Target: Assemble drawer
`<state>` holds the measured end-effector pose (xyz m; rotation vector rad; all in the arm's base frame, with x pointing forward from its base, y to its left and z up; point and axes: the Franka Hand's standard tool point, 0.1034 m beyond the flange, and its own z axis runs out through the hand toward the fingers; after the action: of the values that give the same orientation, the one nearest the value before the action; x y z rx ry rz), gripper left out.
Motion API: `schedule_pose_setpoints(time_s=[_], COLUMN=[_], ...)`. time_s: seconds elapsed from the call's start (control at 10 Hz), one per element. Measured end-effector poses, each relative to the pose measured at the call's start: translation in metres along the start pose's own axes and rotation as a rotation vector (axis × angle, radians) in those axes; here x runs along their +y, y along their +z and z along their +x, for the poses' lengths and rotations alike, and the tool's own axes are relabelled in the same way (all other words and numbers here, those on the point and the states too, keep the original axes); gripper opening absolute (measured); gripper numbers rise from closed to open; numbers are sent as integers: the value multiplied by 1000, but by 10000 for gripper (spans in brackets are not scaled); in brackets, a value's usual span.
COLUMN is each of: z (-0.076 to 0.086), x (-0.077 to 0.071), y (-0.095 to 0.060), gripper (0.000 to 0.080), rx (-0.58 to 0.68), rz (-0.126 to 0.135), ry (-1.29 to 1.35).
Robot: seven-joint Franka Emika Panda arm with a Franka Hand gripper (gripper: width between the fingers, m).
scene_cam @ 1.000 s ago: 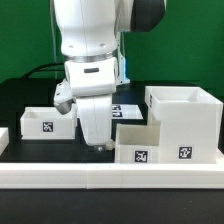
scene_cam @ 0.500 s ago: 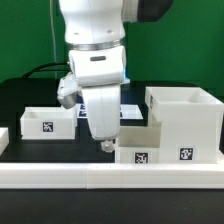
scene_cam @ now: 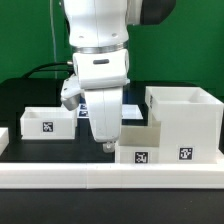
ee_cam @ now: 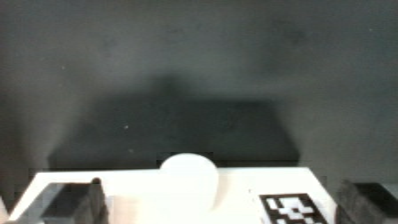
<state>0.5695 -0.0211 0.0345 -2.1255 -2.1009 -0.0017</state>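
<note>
The tall white housing (scene_cam: 184, 122) stands at the exterior view's right. A low white tray (scene_cam: 138, 142) sits against its left side, its tag facing front. A second tray (scene_cam: 44, 122) sits at the exterior view's left. My gripper (scene_cam: 108, 146) hangs at the left end of the middle tray, fingertips down near the table. In the wrist view the gripper (ee_cam: 221, 205) is open. Its dark fingers (ee_cam: 71, 203) stand wide apart on either side of that tray's white face (ee_cam: 143, 200), which shows a round knob (ee_cam: 191, 178) and a tag (ee_cam: 294, 207). Nothing is gripped.
A long white rail (scene_cam: 110, 178) runs along the front of the table. The marker board (scene_cam: 127, 109) lies flat behind the arm. The table top is black (ee_cam: 196, 70).
The arm has moved toward the exterior view's right and slightly up, bringing the gripper to the left end of the middle tray. The trays and the housing have not moved.
</note>
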Motion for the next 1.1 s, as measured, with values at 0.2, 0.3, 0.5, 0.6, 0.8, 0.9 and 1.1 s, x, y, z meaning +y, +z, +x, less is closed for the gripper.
schedule_pose_setpoints(time_s=[0.2,0.3,0.5,0.6,0.8,0.9,1.1], z=[4,9,12,10,10,9,5], x=[11,19,23,22,22,21,12], y=[0,0,-1,-1,0,1,10], gripper=[649,649,649,649,649,649,649], rx=[13,21,4,5,5,6,6], rz=[22,24,20,22,23,23,35], ry=[-78,-98,-91,-89,-88,-86,-45])
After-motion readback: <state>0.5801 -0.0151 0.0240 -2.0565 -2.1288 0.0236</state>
